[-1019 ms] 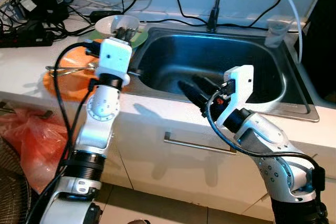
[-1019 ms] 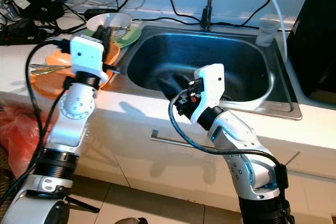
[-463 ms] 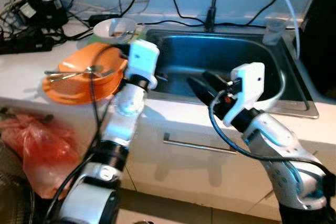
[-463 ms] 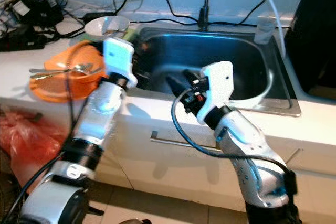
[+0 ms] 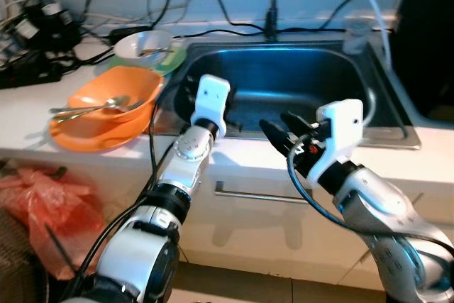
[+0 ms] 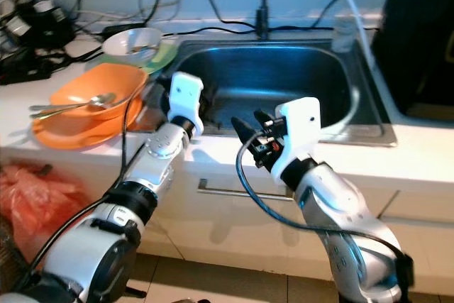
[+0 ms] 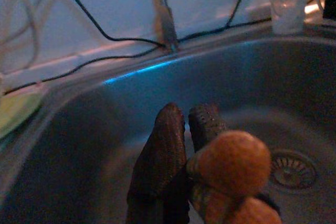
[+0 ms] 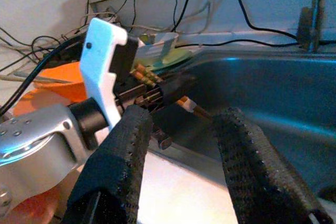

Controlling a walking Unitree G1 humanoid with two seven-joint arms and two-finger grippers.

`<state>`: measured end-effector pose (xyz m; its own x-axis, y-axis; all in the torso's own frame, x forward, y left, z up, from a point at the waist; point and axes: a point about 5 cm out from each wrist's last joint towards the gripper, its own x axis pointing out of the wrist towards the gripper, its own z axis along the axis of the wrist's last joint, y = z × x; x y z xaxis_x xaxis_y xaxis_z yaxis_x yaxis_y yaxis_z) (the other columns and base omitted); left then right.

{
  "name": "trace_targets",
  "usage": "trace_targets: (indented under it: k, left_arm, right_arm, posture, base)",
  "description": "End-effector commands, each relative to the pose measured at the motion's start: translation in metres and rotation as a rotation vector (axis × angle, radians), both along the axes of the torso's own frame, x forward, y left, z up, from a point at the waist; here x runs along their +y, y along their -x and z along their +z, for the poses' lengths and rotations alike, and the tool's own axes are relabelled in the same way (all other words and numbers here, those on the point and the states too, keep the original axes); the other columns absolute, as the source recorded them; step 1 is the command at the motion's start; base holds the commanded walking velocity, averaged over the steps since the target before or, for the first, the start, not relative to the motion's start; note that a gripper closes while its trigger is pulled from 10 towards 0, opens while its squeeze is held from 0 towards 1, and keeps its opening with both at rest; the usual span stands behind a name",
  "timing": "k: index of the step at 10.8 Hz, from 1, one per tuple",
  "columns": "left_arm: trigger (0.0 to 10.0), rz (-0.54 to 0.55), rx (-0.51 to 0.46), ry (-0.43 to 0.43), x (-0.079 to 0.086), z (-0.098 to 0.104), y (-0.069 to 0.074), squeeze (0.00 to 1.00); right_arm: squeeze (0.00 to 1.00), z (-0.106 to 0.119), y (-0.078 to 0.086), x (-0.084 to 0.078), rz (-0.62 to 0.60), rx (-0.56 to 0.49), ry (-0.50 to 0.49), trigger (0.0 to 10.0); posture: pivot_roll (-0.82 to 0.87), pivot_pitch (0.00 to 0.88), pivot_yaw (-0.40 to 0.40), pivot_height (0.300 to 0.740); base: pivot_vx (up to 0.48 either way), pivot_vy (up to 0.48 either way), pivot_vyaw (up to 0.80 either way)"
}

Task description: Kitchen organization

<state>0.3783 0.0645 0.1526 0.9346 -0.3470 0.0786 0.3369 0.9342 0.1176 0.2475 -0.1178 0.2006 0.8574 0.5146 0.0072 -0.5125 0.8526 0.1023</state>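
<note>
the task looks only at its beginning. the left gripper (image 7: 181,145) is over the left part of the sink (image 5: 369,115), its jaws closed together on a bundle of chopsticks (image 8: 157,90); their brown ends show close to the left wrist camera, and in the right wrist view the sticks point out toward the basin. it seems they are being carried to the sink, but they are not put down yet. the right gripper (image 8: 181,156) waits over the front rim of the sink, its jaws wide apart and holding nothing. on the desk to the left there remain an orange bowl (image 5: 106,108) with a spoon (image 5: 92,106) across it and a white bowl (image 5: 142,45) on a green plate (image 5: 172,60). no brand, label or writing can be read anywhere.
</note>
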Motion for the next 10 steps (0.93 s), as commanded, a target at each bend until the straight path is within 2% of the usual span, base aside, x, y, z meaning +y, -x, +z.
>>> trace_targets:
  k: [1, 2, 3, 5, 7, 10]
  left_arm:
    - [4.2, 0.004, -0.013, 0.002, 0.002, 0.009, -0.005, 0.0]
    - [4.8, 0.011, -0.003, 0.002, 0.003, 0.011, -0.008, 0.0]
    - [5.9, 0.019, 0.016, -0.007, 0.006, 0.01, -0.011, 0.0]
    - [10.0, 0.026, 0.101, -0.012, 0.012, -0.001, -0.012, 0.0]
    - [10.0, 0.041, 0.239, -0.026, 0.017, -0.024, -0.007, 0.0]
    - [10.0, 0.031, 0.27, -0.024, 0.008, -0.025, -0.007, 0.0]
  right_arm:
    - [0.0, 0.004, 0.005, 0.002, 0.007, -0.01, -0.011, 10.0]
    - [0.0, 0.006, 0.009, 0.004, -0.002, -0.007, -0.031, 10.0]
    - [0.0, 0.007, 0.012, 0.01, 0.005, -0.004, -0.059, 10.0]
    - [0.0, 0.006, 0.01, 0.024, 0.032, 0.004, -0.092, 10.0]
    - [0.0, 0.011, 0.016, 0.034, 0.062, 0.008, -0.129, 10.0]
    - [0.0, 0.009, 0.02, 0.029, 0.056, 0.042, -0.104, 10.0]
  posture:
    - [-0.26, 0.0, 0.17, 0.74]
    - [-0.25, 0.0, 0.178, 0.74]
    - [-0.24, 0.0, 0.185, 0.74]
    - [-0.22, 0.0, 0.186, 0.74]
    - [-0.24, 0.0, 0.185, 0.74]
    - [-0.28, 0.0, 0.195, 0.74]
  base:
    - [0.0, 0.0, 0.0]
    - [0.0, 0.0, 0.0]
    - [0.0, 0.0, 0.0]
    - [0.0, 0.0, 0.0]
    - [0.0, 0.0, 0.0]
    - [0.0, 0.0, 0.0]
